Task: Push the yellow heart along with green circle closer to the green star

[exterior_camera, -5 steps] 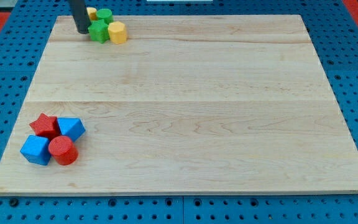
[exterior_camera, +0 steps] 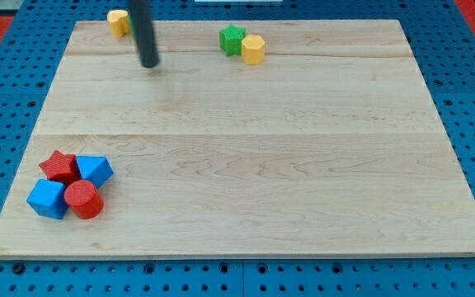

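Observation:
My tip (exterior_camera: 149, 63) rests on the board near the view's top left. A yellow block (exterior_camera: 118, 22), its shape unclear, sits at the board's top edge, up and left of the tip. The green star (exterior_camera: 232, 39) lies well to the tip's right near the top edge. A second yellow block (exterior_camera: 253, 49) touches the star's right side. Only a sliver of the green circle shows; the rod (exterior_camera: 142, 25) hides the rest.
A cluster sits at the board's bottom left: a red star (exterior_camera: 58, 166), a blue block (exterior_camera: 95, 170), a blue cube (exterior_camera: 48, 198) and a red cylinder (exterior_camera: 82, 199). The wooden board (exterior_camera: 246, 165) lies on a blue pegboard.
The green star and the yellow block beside it now lie far to the right of where they were. My tip has moved right and down. The green circle is now mostly hidden.

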Controlling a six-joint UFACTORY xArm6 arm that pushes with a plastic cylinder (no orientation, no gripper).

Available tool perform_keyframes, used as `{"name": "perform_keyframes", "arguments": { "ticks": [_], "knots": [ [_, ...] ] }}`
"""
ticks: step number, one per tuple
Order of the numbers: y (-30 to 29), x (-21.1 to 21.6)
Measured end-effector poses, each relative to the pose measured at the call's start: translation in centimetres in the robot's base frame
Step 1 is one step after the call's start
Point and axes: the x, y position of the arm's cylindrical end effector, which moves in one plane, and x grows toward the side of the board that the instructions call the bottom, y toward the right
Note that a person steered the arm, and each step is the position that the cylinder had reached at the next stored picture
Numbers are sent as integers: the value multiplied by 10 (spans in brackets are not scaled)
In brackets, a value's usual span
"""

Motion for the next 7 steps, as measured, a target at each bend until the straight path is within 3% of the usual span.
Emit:
{"name": "perform_keyframes", "arguments": {
  "ticks": [2,4,7],
  "knots": [
    [-80,-58],
    [-87,-96],
    [-78,-96]
  ]
}}
